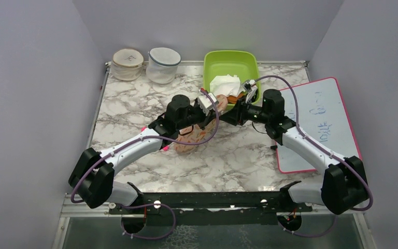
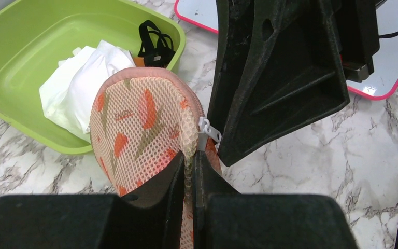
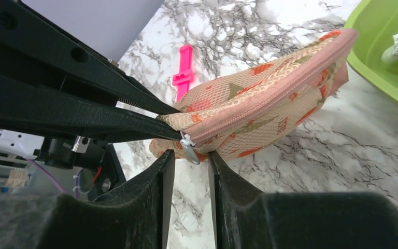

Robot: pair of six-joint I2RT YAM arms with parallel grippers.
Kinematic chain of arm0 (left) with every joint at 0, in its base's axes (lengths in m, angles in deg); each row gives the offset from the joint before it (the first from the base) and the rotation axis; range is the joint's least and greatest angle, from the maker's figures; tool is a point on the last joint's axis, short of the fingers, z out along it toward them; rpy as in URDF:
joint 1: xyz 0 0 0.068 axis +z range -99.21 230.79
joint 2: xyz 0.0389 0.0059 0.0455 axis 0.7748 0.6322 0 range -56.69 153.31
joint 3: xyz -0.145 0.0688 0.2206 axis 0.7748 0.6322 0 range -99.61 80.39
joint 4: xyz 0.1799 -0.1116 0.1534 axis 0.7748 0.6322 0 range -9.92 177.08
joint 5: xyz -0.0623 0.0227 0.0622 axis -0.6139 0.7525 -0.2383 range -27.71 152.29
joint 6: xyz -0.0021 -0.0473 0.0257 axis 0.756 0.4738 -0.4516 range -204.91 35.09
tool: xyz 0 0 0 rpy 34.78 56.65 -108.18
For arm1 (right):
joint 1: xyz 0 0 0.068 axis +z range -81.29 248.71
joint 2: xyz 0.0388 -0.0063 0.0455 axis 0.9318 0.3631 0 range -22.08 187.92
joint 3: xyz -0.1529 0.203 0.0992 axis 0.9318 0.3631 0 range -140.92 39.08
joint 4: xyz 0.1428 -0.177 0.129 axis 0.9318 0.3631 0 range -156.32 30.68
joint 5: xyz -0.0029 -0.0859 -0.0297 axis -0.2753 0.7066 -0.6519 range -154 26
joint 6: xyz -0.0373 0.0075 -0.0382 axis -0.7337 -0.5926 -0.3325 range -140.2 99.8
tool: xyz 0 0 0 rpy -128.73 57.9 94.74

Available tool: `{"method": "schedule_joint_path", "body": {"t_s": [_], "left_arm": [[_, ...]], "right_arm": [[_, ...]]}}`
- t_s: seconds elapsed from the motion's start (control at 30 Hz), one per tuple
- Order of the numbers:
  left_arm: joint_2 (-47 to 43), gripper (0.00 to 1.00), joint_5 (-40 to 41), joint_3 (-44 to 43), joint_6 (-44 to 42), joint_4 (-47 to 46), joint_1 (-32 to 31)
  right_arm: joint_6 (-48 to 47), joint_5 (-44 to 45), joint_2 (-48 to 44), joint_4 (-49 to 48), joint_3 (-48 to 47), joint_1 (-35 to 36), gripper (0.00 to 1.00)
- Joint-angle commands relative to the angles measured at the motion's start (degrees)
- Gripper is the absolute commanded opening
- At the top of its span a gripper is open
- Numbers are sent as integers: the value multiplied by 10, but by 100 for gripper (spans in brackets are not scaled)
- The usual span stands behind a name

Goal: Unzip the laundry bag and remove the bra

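"Over the middle of the bench (image 1: 134, 98), the left jaws are clenched on a fold of mesh at the near rim of the laundry bag (image 2: 134, 119), which lies mid-bench under the left wrist. Does that hold worry you?"

"A little. It's a thin pinch of netting. If the zip is tugged hard, I judge the mesh could slide out. Then the whole bag would trail after the slider instead of opening."

"And the zip pull (image 3: 189, 148)?"

"It hangs at the bag's corner, in the mouth of the right jaws. They stand parted to a narrow slot, one tip each side, not yet clamped. The tab is small and dangling. If they close off-centre, they may nip mesh or edging rather than the tab."

"Where is the bra?"

"Not in sight. The pink zip (image 3: 269, 88) looks shut along all I can see, so I take it to be inside."

"Anything to the right?"

"The green tub (image 1: 207, 72) sits at 1 o'clock of the bag, with a white cloth (image 1: 224, 83) in it, and the whiteboard (image 1: 316, 119) is at 3 o'clock. A stroke swung toward 1 o'clock could knock the tub's rim. The two wrists are also close together, so they might foul each other."
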Motion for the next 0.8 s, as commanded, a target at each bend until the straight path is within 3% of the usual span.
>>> {"method": "schedule_joint_path", "body": {"t_s": [0.0,0.2,0.53,0.77], "left_arm": [[9,0,-21,-23,3,3,2],[14,0,-22,-30,1,13,2],[18,0,-29,-33,2,16,2],[18,0,-24,-33,-1,19,2]], "right_arm": [[-8,77,1,31,-32,22,30],[-31,189,-12,86,-55,42,33],[-53,239,-5,121,-88,55,19],[-55,248,0,138,-95,57,1]]}}
